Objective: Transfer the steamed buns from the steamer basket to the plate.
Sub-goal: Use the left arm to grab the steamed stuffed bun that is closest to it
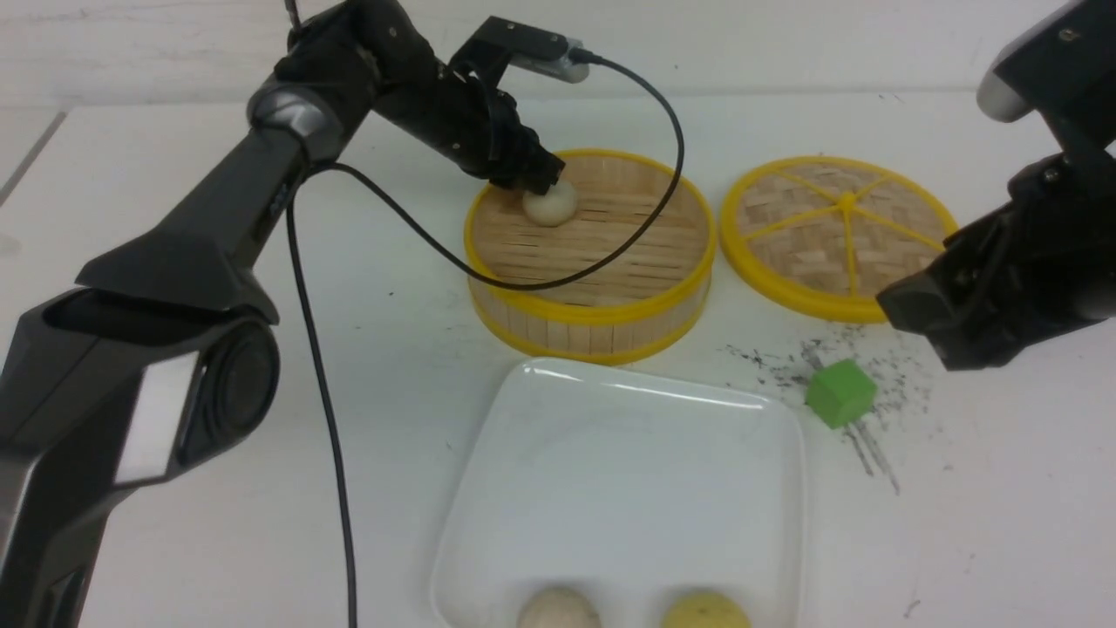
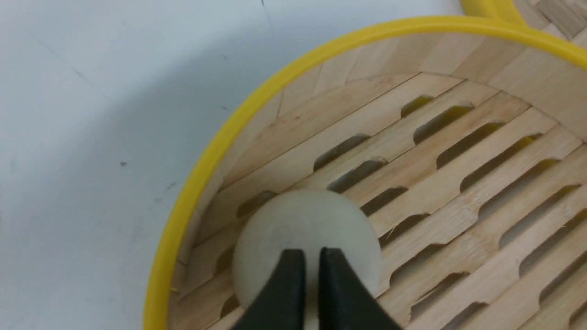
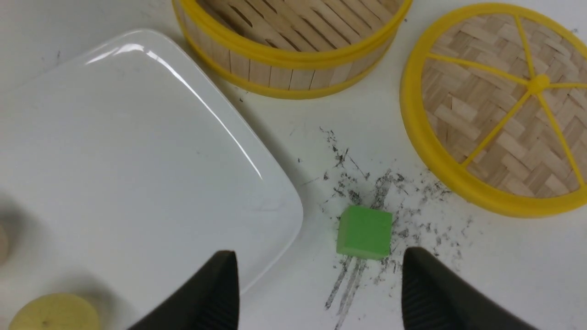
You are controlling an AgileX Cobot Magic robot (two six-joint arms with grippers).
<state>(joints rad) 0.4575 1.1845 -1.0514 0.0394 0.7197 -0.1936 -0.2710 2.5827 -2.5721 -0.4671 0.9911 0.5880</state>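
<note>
One off-white steamed bun lies inside the bamboo steamer basket near its left wall. My left gripper reaches into the basket. Its jaws are shut, almost together, with the tips over the top of that bun and not around it. The white square plate lies in front of the basket. At its near edge rest an off-white bun and a pale yellow bun. My right gripper hangs open and empty to the right of the plate.
The flat woven lid lies right of the basket. A green cube sits on dark scuff marks between lid and plate, just beyond my right fingertips. A black cable droops across the basket.
</note>
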